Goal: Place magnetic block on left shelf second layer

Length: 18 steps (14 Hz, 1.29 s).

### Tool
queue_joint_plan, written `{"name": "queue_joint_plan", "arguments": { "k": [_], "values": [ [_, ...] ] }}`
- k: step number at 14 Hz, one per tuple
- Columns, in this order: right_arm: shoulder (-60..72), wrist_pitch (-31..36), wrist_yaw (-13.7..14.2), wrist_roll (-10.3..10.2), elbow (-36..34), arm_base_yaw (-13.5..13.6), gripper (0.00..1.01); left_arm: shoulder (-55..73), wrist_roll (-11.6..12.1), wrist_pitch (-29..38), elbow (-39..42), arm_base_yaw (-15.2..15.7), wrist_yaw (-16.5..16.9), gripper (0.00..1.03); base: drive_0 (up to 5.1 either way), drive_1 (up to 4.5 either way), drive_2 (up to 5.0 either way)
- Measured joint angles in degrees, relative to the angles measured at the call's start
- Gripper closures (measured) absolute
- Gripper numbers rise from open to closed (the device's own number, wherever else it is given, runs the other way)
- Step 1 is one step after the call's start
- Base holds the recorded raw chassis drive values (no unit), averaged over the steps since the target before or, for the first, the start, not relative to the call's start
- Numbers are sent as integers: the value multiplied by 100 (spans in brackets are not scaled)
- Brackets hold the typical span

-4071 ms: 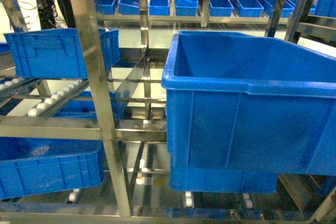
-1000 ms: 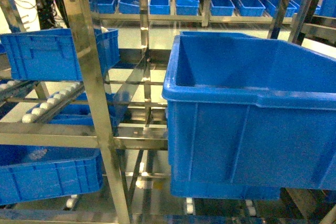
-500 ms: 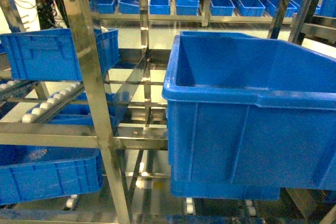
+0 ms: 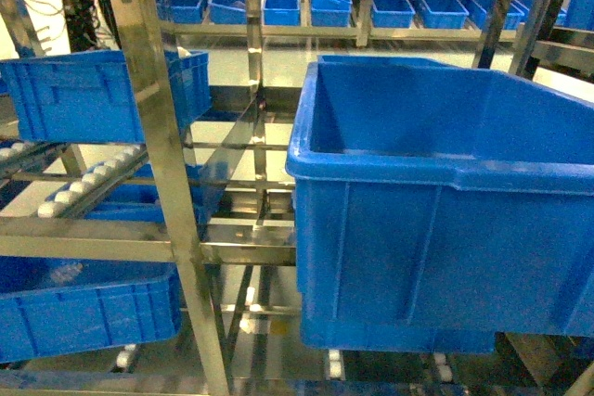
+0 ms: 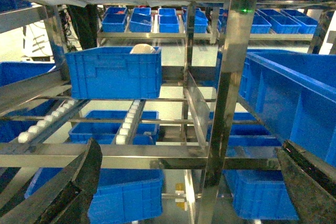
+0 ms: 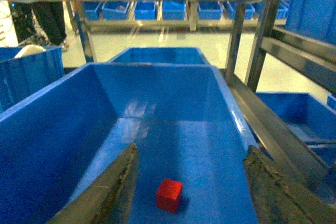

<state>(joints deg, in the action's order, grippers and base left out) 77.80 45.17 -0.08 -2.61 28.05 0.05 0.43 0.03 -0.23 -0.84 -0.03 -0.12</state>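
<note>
The magnetic block (image 6: 169,195) is a small red cube lying on the floor of a large blue bin (image 6: 157,103). My right gripper (image 6: 192,148) hangs open above it, one finger on each side and touching nothing. The head view shows the same bin (image 4: 436,210) from outside, and the block is hidden there. The left shelf (image 4: 153,136) is a steel rack with white roller tracks (image 4: 83,183). My left gripper (image 5: 190,145) is open and empty in front of the rack's upright (image 5: 231,77). Neither gripper shows in the head view.
A blue crate (image 4: 102,90) sits on the left shelf's upper roller level, with a white object (image 5: 144,49) inside it. Another blue crate (image 4: 88,308) sits on the level below. Rows of small blue bins (image 4: 278,6) fill the racks behind.
Since four seconds ago the head view has shifted slightly, with the rack upright a little further left. Over the last second nothing has visibly moved.
</note>
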Motion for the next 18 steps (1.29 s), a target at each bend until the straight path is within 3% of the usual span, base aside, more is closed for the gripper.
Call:
{"name": "queue_joint_plan", "arguments": {
  "k": [2,5,11,12,18],
  "values": [
    [-573,601,9,144,-632,-7,59,0,0,0,0,0,7,5,0,0,0],
    [-1292,535,7,234,-1460,-7,100,0,0,0,0,0,7,5,0,0,0],
    [-2977,-243,7,245,-2328,-7,99,0,0,0,0,0,7,5,0,0,0],
    [-3062,85,7,243,-2531,-7,99,0,0,0,0,0,4,5,0,0,0],
    [-4728,-1532,7,245,-2730,-7,99,0,0,-2,0,0,7,5,0,0,0]
  ]
}}
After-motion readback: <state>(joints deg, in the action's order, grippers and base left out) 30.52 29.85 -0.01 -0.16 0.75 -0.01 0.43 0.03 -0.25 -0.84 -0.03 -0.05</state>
